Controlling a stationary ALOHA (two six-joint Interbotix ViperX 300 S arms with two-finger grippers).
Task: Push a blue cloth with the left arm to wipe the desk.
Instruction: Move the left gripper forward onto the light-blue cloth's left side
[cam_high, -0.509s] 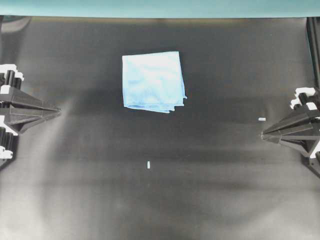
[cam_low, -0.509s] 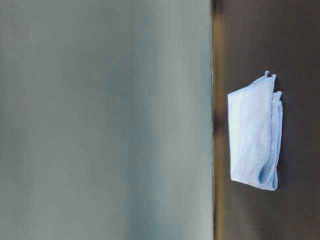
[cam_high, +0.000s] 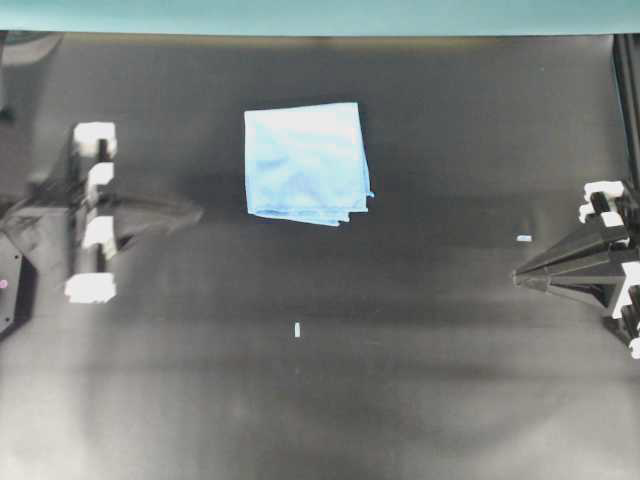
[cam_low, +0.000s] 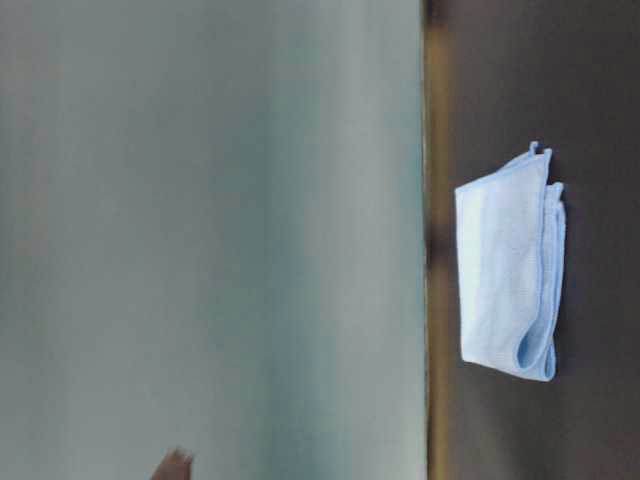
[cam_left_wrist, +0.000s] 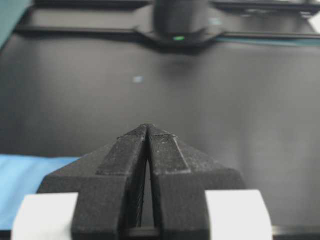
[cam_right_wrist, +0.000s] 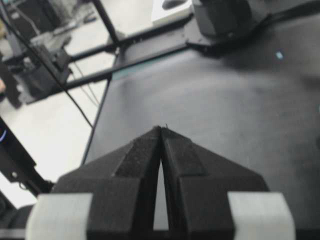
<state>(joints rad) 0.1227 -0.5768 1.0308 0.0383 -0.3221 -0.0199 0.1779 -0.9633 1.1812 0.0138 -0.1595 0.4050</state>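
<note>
The blue cloth (cam_high: 305, 162) lies folded and flat on the black desk (cam_high: 400, 380), left of centre toward the far edge. It also shows in the table-level view (cam_low: 505, 265) and at the lower left of the left wrist view (cam_left_wrist: 30, 182). My left gripper (cam_high: 196, 213) is shut and empty, blurred by motion, pointing right, a short way left of and slightly nearer than the cloth, apart from it. Its tips meet in the left wrist view (cam_left_wrist: 148, 127). My right gripper (cam_high: 518, 277) is shut and empty at the right edge, far from the cloth; its tips also meet in the right wrist view (cam_right_wrist: 161, 129).
A teal border strip (cam_high: 320, 15) runs along the desk's far edge. Small white tape marks sit near the middle front (cam_high: 298, 330) and just above the right gripper (cam_high: 523, 238). The right arm's base (cam_left_wrist: 180, 22) stands at the far side of the left wrist view.
My left gripper has moved right from the left edge toward the cloth. A blurred tip now shows at the bottom of the table-level view. The cloth has not moved; the right gripper has barely shifted.
</note>
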